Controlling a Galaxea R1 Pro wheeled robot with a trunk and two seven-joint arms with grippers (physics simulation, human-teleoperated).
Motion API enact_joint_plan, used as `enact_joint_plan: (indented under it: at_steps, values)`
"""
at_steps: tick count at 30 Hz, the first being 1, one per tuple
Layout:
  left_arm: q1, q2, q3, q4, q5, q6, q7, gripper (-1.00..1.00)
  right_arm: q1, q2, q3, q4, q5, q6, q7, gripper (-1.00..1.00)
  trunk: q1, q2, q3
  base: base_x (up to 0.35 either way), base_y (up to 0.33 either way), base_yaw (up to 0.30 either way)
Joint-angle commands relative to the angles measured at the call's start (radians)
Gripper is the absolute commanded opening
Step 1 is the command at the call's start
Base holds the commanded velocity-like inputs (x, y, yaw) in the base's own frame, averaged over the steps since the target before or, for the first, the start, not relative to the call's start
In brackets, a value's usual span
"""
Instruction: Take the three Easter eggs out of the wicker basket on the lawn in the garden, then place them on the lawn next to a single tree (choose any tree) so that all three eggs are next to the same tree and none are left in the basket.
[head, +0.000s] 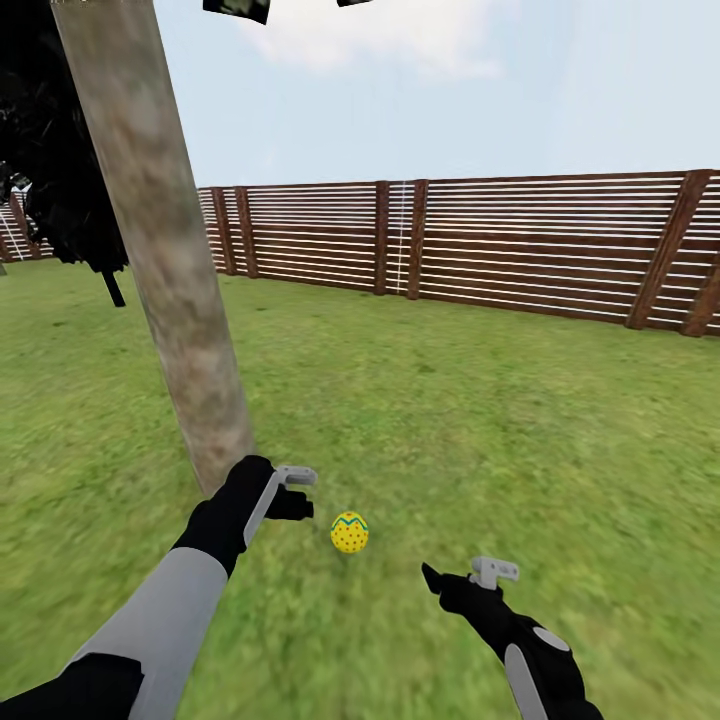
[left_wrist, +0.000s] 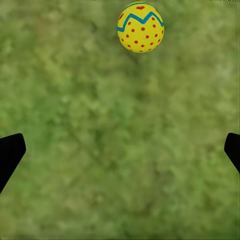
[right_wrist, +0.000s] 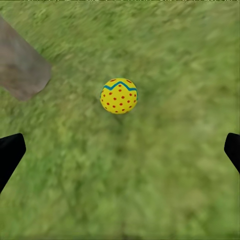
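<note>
One egg (head: 349, 532) is laid on the lawn (head: 450, 400) beside the tree (head: 160, 250), both sets of fingers (left_wrist: 11, 152) spread empty, two eggs judged outstanding

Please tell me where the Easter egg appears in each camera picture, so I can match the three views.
Head view: Easter egg low, near centre, on the lawn, between the two claws.
Left wrist view: egg at the top edge.
Right wrist view: egg slightly above centre.
Shared landmark: the tree trunk, also in the right wrist view.
</note>
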Motion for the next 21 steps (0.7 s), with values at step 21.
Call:
enact_joint_plan:
  at_steps: [21]
  values:
    - [0.0, 0.0, -0.001, -0.001, 0.0, 0.004, 0.0, 1.0, 0.0, 0.001, -0.014, 0.001, -0.003, 0.006, 0.007, 1.0, -0.081, 0.147, 0.048, 0.0, 0.0, 0.0]
